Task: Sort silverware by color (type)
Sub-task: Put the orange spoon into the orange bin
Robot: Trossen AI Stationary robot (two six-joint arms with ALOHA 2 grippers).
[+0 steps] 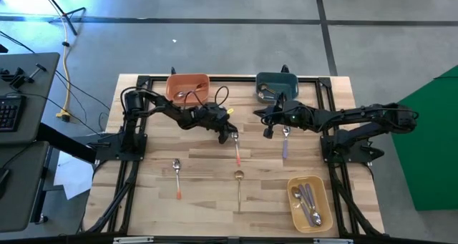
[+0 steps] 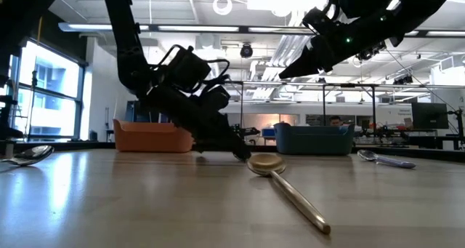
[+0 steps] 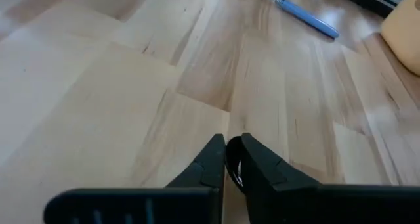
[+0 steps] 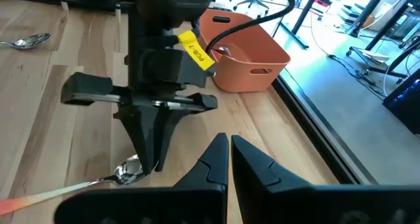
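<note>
My left gripper pinched on the shiny bowl of an orange-red-handled spoon on pale wood-plank table, my right gripper nearly shut, empty, raised.

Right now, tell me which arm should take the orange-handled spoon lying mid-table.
Left. The left tool is down at the bowl end of the orange-handled spoon, while the right tool hangs higher and off to the side, nearer the purple-handled spoon.
</note>
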